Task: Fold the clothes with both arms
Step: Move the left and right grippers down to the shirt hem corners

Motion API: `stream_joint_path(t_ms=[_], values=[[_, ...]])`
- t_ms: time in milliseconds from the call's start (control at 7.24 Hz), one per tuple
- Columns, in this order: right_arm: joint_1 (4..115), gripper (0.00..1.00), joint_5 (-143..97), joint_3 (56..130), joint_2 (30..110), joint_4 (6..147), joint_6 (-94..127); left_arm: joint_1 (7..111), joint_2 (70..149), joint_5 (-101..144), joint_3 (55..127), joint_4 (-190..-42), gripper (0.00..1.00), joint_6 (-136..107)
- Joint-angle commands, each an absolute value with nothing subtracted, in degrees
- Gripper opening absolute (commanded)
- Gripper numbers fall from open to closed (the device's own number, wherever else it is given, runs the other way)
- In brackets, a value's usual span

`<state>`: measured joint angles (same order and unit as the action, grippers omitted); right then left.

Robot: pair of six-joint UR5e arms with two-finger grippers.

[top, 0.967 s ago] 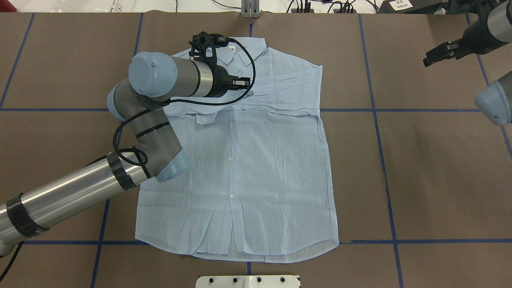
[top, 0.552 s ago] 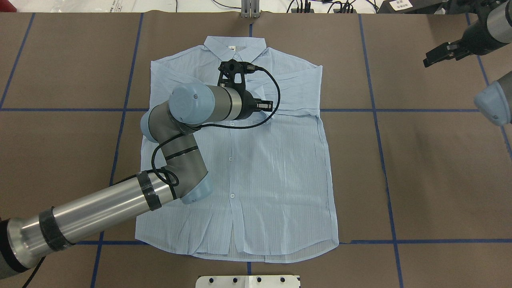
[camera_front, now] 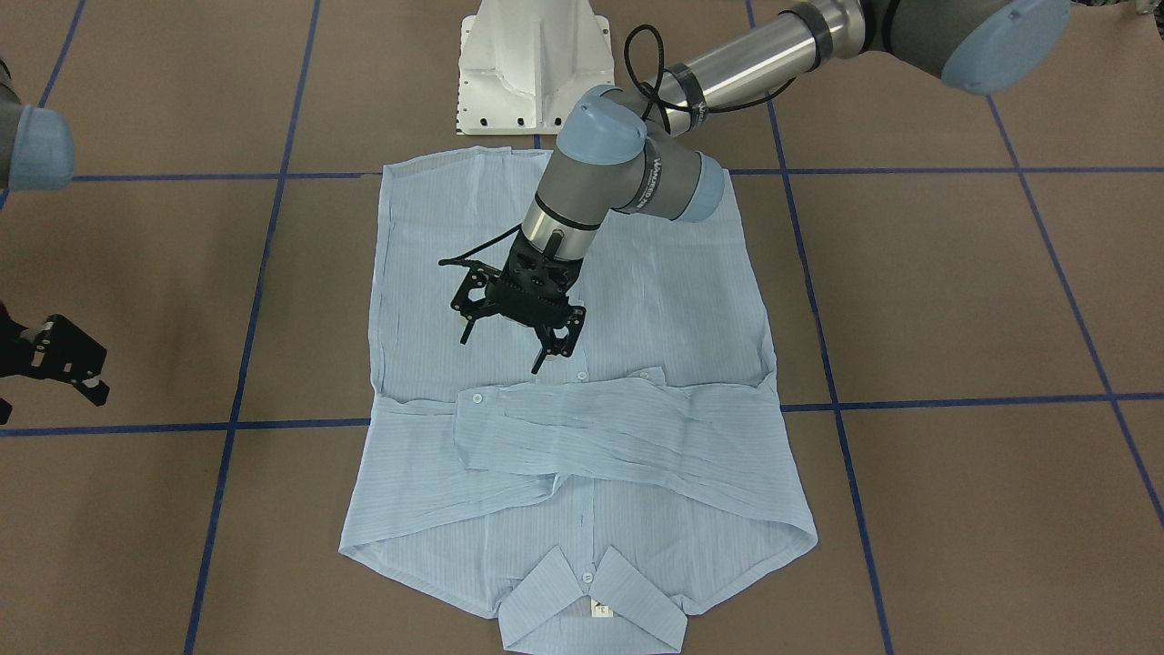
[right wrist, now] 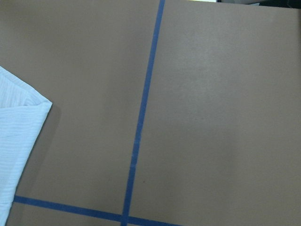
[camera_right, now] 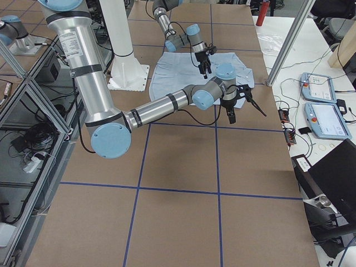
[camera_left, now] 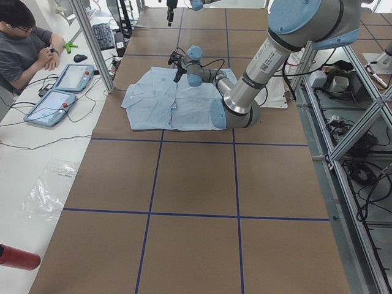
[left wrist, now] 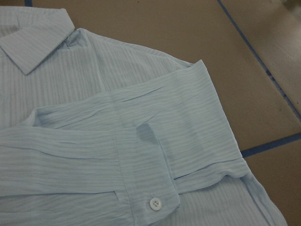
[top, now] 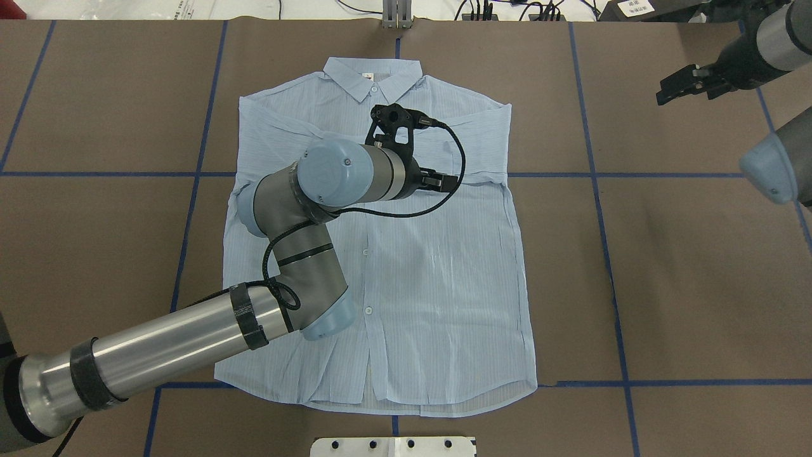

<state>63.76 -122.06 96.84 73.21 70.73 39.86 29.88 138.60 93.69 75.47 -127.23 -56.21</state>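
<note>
shirt [camera_front: 637, 300] spread flat | left fingers [camera_front: 546, 353] wide, empty, above it | right fingers [camera_front: 93, 390] seemingly parted, well aside

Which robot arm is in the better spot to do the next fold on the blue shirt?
Probably the left. The left gripper hangs open right above the shirt, beside the folded sleeves. The right gripper is off to the side over bare table, away from the cloth.

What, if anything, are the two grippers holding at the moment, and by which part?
Nothing. The left gripper hangs open above the shirt without gripping it, and the right gripper is open off to the side over the table.
</note>
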Motion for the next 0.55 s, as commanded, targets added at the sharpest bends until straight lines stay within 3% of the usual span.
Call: stream_joint_path(t_ms=[0,276,414], values=[[52.6,1.0,-111.8,103.7,74.3,68.4,59.0,30.7,129.6,95.9,89.7,-116.3,1.0,-54.4],[40.4,1.0,-103.4,117.2,83.7,68.7,69.9,30.4,115.5,96.1,107.1,-113.2,1.0,-54.7],[33.3,1.0,-98.6,122.3,88.3,68.8,76.1,29.7,108.4,95.8,112.4,-113.7,1.0,-57.7]])
